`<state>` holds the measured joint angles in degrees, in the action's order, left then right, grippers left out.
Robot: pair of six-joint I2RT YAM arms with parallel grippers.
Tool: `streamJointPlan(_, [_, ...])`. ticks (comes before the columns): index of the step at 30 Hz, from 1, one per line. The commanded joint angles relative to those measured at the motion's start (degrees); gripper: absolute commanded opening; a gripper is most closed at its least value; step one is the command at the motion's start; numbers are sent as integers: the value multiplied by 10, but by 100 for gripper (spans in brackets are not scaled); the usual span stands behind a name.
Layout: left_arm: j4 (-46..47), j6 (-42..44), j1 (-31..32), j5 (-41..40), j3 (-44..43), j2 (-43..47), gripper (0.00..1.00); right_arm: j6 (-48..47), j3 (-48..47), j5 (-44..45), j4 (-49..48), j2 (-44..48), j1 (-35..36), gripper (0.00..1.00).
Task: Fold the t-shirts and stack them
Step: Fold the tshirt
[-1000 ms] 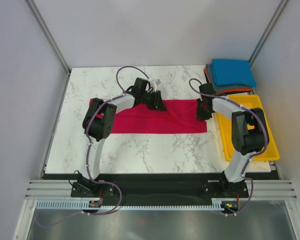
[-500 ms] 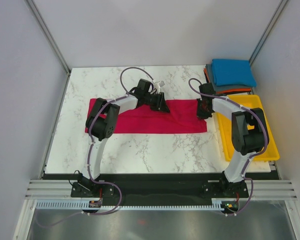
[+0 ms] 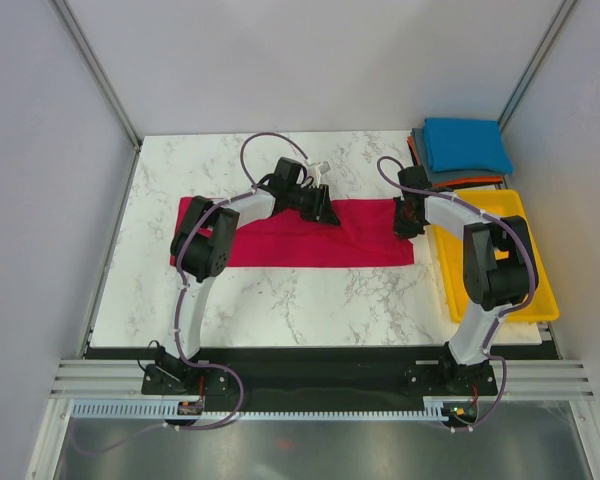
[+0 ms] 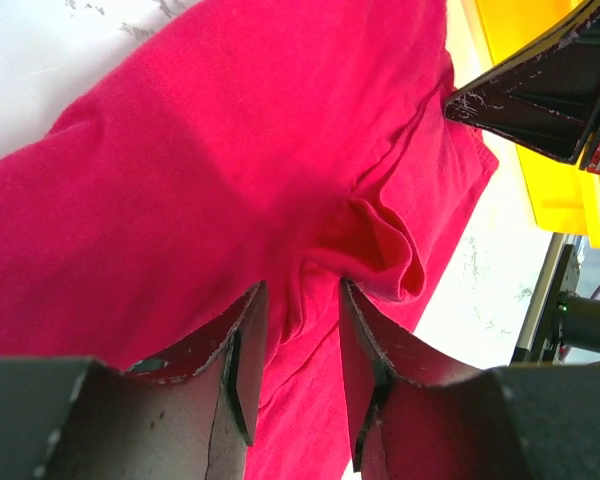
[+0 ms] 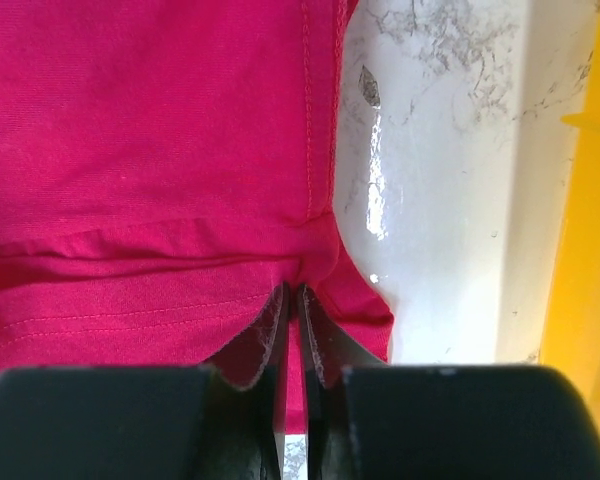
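Observation:
The crimson-red t-shirt (image 3: 310, 240) lies as a long flat strip across the middle of the marble table. My left gripper (image 3: 321, 209) is at the strip's far edge, right of its middle. In the left wrist view the left gripper (image 4: 300, 345) is open, its fingers (image 4: 245, 350) astride a raised wrinkle of red cloth (image 4: 380, 240). My right gripper (image 3: 408, 222) is at the strip's right end. In the right wrist view the right gripper (image 5: 291, 305) is shut on a pinch of the red shirt's edge (image 5: 320, 255). The folded blue tee (image 3: 467, 143) tops a stack over dark grey (image 3: 430, 165) and orange (image 3: 477, 181) tees at the back right.
A yellow plastic tray (image 3: 525, 300) sits along the table's right side, just right of the right gripper; it also shows in the left wrist view (image 4: 540, 40). White walls and metal posts enclose the table. Bare marble (image 3: 280, 300) lies in front of the shirt.
My left gripper has shifted a little to the right and nearer along the shirt's far edge, then stayed put. The right gripper and shirt end have not moved.

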<state>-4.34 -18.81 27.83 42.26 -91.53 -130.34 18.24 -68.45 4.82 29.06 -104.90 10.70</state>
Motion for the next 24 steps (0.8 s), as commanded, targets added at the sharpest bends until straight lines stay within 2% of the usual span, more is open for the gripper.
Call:
streamJointPlan(1, [2,36,4,25,1,36,42,-1,-10,13,-9,27,-2,12])
streamJointPlan(5, [-4,44,3,17,6,40,43,-2,-10,16,-8,37,-2,7])
streamJointPlan(8, [-11,49,3,5,4,43,43,-2,-12,20,-5,43,-2,8])
streamJointPlan(12, [-17,50,2,3,-1,44,43,-1,-11,20,-3,47,-2,22])
streamJointPlan(15, [-20,50,3,3,0,47,43,-4,-13,19,-1,43,-2,26])
streamJointPlan(24, [-24,52,2,4,2,53,43,-4,-13,14,-5,33,-2,28])
